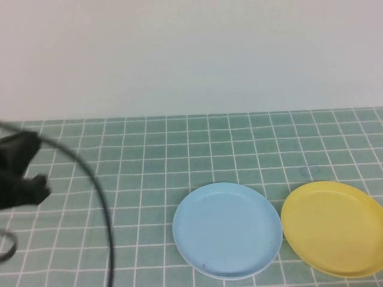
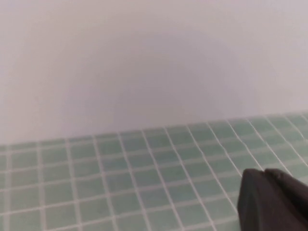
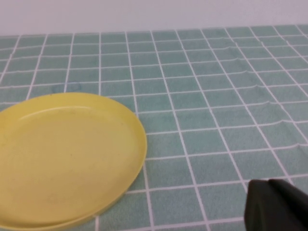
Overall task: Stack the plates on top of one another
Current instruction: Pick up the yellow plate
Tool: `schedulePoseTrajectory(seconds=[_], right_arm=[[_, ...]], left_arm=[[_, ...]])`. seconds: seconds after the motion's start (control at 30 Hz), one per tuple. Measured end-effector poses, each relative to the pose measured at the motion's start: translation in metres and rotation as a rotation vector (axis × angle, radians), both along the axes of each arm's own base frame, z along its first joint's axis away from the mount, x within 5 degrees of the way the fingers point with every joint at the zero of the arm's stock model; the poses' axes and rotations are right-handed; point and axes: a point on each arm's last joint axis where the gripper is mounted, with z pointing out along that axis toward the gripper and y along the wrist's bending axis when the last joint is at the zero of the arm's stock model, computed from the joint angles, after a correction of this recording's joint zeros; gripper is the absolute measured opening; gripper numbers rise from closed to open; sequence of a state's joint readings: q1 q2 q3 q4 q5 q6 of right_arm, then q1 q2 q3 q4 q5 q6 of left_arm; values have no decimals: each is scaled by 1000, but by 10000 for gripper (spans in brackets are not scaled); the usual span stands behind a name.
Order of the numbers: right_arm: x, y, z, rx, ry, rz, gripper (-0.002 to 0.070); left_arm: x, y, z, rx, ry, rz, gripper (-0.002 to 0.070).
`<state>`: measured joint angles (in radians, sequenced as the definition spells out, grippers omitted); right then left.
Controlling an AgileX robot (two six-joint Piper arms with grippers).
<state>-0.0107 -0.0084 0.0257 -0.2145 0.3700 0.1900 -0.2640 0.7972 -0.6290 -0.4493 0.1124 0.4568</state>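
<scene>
Where the green tiled cloth covers the table, the scene reads as follows.

Table: a table (image 1: 179, 155) under a green cloth with a white grid, running back to a plain pale wall (image 1: 191, 54) along its far edge.

Light blue plate: the light blue plate (image 1: 227, 230) lies flat near the table's near edge, about midway along it. A thin pale rim peeks out under its near edge; whether this belongs to a white plate beneath cannot be told.

Yellow plate: the yellow plate (image 1: 332, 227) lies flat toward the table's near right corner, just beside the blue one. A narrow strip of cloth seems to part them, though whether the rims touch cannot be told. In the right wrist view it (image 3: 62, 161) sits alone on the cloth, upright with its raised rim showing.

Left gripper: the left gripper (image 1: 21, 179) hangs over the table's left edge, well apart from both plates, with a black cable (image 1: 102, 203) curving from it toward the near edge. In its wrist view only a dark corner of it (image 2: 272, 199) shows over bare cloth; its fingers are closed on nothing.

Right gripper: it is outside the high view. In its own wrist view only a dark corner of the right gripper (image 3: 276, 204) shows, near the yellow plate but apart from it; its fingers are closed on nothing.
</scene>
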Motion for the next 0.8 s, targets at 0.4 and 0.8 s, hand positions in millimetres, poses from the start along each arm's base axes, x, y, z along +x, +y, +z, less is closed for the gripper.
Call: schedulePoseTrajectory(seconds=[0.4, 0.8], right_arm=[[0, 0, 0, 0, 0, 0, -2], [0, 0, 0, 0, 0, 0, -2]], left_arm=[[-88, 40, -34, -67, -345, 193, 0], [-94, 41, -106, -241, -175, 208, 0]])
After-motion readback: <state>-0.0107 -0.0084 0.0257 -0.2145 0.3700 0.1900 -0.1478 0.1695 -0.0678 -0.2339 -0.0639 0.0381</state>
